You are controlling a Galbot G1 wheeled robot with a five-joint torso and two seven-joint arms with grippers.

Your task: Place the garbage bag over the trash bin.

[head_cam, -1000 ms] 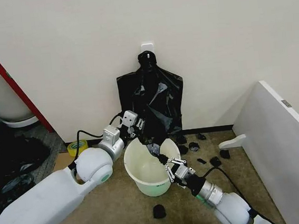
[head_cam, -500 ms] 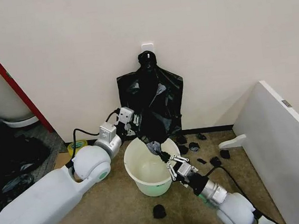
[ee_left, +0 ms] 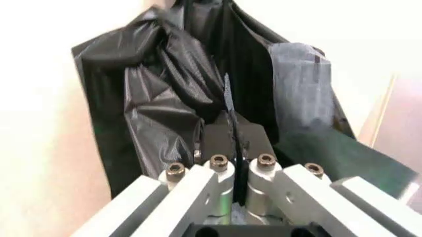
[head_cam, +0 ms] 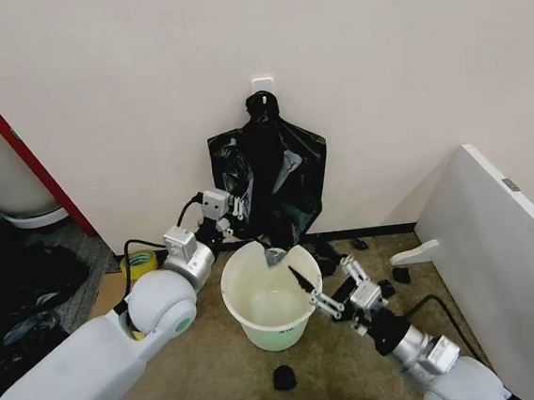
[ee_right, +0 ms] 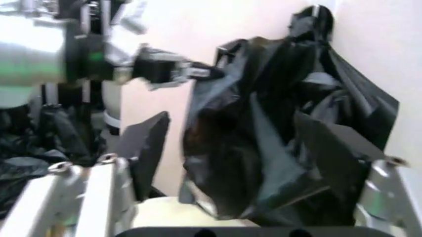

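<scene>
The task is at an early stage. On the left, the left gripper (head_cam: pixel 233 213) is raised above the far-left side of the bin (head_cam: pixel 269 295), and its jaws are closed on a fold of the bag (head_cam: pixel 271 183); in the left wrist view the two fingers (ee_left: pixel 232 129) are pressed together with thin black plastic between them. The bag hangs down in front of the wall, from a white hook (head_cam: pixel 263 86), and its lower end reaches the back rim of the bin. It is not spread open, and no part of it is pulled around the rim, so the covering itself is not yet done. The bin stands upright on the carpet and looks empty inside. On the right, the right gripper (head_cam: pixel 332 287) is just beside the bin's right rim; its jaws are wide open and hold nothing. I judge that opening the bag's mouth and stretching it over the rim are both left to do.
</scene>
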